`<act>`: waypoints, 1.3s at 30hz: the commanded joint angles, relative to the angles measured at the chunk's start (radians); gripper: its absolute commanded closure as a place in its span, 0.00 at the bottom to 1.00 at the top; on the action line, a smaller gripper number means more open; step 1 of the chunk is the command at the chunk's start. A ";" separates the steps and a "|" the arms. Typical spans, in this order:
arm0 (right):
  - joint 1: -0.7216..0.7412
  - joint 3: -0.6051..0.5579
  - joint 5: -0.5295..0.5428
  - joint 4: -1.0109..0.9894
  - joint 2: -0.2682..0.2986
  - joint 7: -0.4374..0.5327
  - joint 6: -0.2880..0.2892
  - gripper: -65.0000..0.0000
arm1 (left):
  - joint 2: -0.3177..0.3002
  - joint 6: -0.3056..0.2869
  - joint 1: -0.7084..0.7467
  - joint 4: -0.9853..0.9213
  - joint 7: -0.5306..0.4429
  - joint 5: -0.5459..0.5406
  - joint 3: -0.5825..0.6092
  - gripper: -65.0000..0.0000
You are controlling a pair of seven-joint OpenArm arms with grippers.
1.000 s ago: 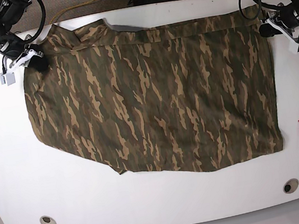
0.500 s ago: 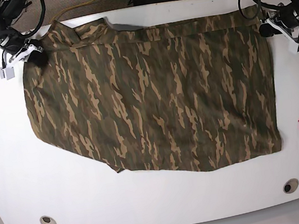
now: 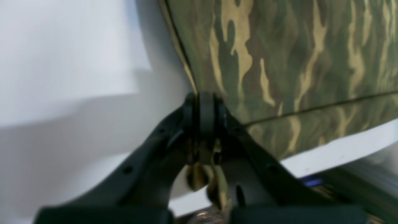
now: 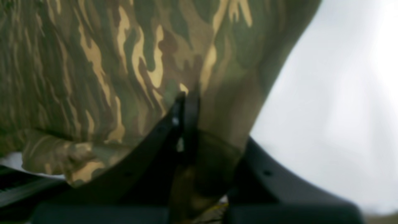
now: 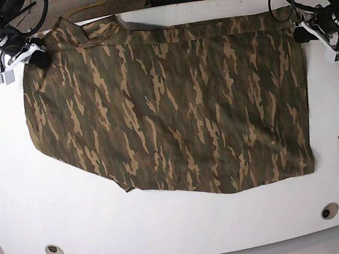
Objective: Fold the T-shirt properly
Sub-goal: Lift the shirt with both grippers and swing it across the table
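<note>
T-shirt [image 5: 173,107] with far side lifted off white tabletop [image 5: 12,190]; left gripper [image 5: 301,32] and right gripper [image 5: 36,56] jaws each pinching far corner.

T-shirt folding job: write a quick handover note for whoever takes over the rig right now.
Left gripper: shut on the far corner of the camouflage-print cloth T-shirt.
Right gripper: shut on the shirt's other far corner.
Shirt: far side lifted off the white table, far edge pinched at both ends.
Done: both corners gripped.
Left: no fold is visible yet; the whole folding job remains.

T-shirt [image 5: 173,107] with far side lifted off table [image 5: 12,190], 2 grippers at its far corners
</note>
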 commanded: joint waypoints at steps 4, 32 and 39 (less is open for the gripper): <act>0.015 -0.015 0.023 0.145 0.030 0.023 0.002 1.00 | -0.024 -0.001 -0.022 0.218 -0.026 -0.021 0.053 1.00; 0.816 -0.481 -0.361 0.213 0.186 0.027 0.002 1.00 | -0.029 0.036 -0.678 0.328 -0.020 0.064 0.312 1.00; 0.997 -0.583 -0.393 0.110 0.267 0.027 0.002 1.00 | -0.090 0.035 -0.801 0.320 0.006 0.077 0.334 1.00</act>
